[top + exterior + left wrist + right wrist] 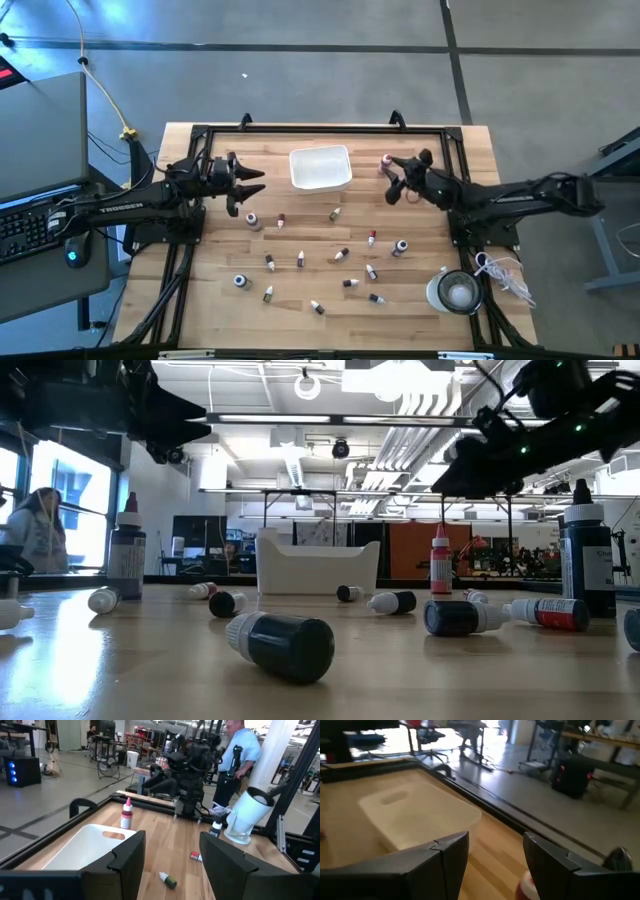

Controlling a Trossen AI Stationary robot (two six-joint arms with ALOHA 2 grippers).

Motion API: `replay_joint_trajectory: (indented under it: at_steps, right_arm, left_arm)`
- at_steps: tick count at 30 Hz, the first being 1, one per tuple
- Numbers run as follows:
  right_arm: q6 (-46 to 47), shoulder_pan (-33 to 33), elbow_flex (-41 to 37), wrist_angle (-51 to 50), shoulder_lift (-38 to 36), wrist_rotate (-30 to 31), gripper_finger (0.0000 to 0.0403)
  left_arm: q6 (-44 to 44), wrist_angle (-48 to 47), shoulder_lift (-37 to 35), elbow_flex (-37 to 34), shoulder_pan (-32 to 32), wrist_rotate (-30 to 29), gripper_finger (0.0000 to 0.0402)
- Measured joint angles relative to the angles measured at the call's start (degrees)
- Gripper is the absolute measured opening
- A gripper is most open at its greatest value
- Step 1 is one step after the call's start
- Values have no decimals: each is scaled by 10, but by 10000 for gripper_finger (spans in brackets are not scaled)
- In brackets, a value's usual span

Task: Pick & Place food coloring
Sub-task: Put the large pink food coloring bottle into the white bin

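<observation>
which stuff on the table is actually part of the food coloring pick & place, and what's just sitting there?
Job:
food coloring bottles, scattered over the tabletop, one red-capped bottle upright near the right gripper
white tray, empty, possibly the drop spot

Just there:
white lamp-like cylinder, front right corner
keyboard and mouse, off the table's left

Pale, smooth wooden plank table (420, 300) with satin sheen. On it: white, matt plastic square tray (320, 168); small, glossy plastic dropper bottles (280, 643); black, matt metal frame (300, 130) around its edge.
</observation>
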Motion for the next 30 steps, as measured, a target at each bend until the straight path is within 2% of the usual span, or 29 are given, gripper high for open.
replay_joint_trajectory:
  at_steps: [5, 11, 21, 25, 30]
  right_arm:
    - [9, -70, -1, -4, 36, -21, 183]
    - [30, -144, -1, 18, 89, -116, 183]
    - [16, -185, 1, 88, 180, -145, 180]
    - [14, -191, 2, 112, 206, -150, 149]
    - [-6, -192, 1, 151, 217, -170, 78]
  left_arm:
    - [1, 0, 0, 0, 0, 0, 186]
    - [5, 0, 0, 0, 0, 0, 186]
    - [5, 0, 0, 0, 0, 0, 186]
    - [5, 0, 0, 0, 0, 0, 186]
    - [5, 0, 0, 0, 0, 0, 186]
